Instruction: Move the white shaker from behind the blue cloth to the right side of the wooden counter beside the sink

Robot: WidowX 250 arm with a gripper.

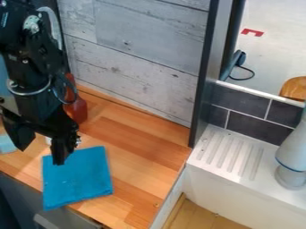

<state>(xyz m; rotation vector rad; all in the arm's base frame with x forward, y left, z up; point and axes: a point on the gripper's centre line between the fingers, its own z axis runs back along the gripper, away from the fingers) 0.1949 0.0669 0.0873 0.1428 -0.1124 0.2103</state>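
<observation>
Over at the left of the frame, got the black gripper hanging down, released, with fingers spread wide. Now spot the blue cloth at lower left, lying flat on the wooden counter, partly overlapped by one finger; can't tell if touching. Behind, catch a red bottle. Across to the right, see a white ridged drainboard below dark tiles.

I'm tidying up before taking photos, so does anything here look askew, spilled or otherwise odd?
One thing: the flat blue cloth, by the black end effector, lies askew on the light-brown wooden counter, its near left corner poking past the front edge. I see no spill or damage.
</observation>
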